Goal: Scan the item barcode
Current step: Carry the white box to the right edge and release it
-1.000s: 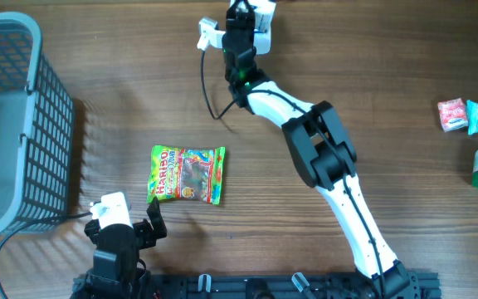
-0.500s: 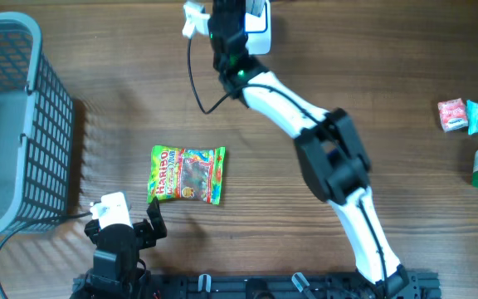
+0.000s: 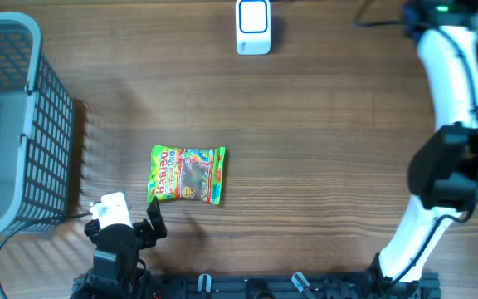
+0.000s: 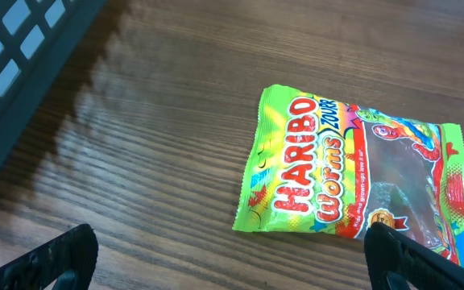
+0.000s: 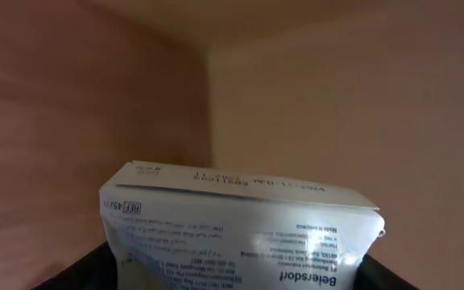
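Wooden table: the Haribo Worms bag lies flat just at 1 o'clock of the left gripper, whose jaws gape wide. The bag's long axis runs 9-to-3, and the left arm is nearer. The right gripper clamps a white Beiersdorf packet, with the scanner off at its 9 o'clock.

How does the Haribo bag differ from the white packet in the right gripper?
Haribo bag lies loose and flat on the table, touched by nothing; white packet is clamped in the right gripper.
Haribo bag is bright green with big red lettering and a clear window; white packet carries only small grey print.
Both are printed retail packs.
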Available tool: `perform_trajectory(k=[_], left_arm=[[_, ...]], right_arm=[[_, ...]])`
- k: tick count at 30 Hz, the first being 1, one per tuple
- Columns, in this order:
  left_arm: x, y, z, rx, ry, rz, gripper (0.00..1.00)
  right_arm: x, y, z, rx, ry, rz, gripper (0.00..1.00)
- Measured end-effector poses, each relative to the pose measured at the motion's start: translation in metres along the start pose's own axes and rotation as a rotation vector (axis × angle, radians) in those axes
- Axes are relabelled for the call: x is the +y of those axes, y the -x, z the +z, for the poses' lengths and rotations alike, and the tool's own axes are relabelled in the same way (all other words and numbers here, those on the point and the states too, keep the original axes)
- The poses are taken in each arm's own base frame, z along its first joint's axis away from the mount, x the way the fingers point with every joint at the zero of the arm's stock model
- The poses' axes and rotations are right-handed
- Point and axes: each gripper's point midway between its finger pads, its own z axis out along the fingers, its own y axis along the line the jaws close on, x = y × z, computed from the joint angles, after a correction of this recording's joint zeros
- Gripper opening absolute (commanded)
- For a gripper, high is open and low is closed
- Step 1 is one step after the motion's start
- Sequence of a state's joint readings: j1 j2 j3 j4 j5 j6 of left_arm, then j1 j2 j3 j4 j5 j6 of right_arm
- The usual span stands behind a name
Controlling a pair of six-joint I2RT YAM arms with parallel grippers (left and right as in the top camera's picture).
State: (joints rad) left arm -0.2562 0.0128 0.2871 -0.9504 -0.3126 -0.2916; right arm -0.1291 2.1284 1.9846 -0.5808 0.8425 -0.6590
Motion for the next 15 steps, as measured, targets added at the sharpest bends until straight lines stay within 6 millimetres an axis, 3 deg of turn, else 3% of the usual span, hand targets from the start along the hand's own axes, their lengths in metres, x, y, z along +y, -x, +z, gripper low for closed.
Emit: perform_trajectory(k=[3,6,8,9,11,13,15], left_arm=[[0.000,0.000,0.000,0.000,0.000,0.000,1.00],[0.000,0.000,0.000,0.000,0.000,0.000,1.00],[0.000,0.000,0.000,0.000,0.000,0.000,1.00],[0.000,0.000,0.000,0.000,0.000,0.000,1.00],[0.000,0.000,0.000,0.000,0.000,0.000,1.00],[0.000,0.000,0.000,0.000,0.000,0.000,1.00],[0.000,0.000,0.000,0.000,0.000,0.000,1.00]], right_arm=[[0.004,-0.056,0.054,0.142,0.077,0.108,0.56],[0.025,-0.102,0.101,0.257,0.155,0.181,0.56],[0.044,-0.150,0.137,0.373,0.206,0.236,0.63],[0.048,-0.165,0.148,0.407,0.221,0.262,0.70],[0.052,-0.192,0.164,0.459,0.247,0.312,0.99],[0.046,-0.211,0.174,0.487,0.254,0.398,0.99],[0.047,-0.215,0.177,0.486,0.279,0.453,1.00]])
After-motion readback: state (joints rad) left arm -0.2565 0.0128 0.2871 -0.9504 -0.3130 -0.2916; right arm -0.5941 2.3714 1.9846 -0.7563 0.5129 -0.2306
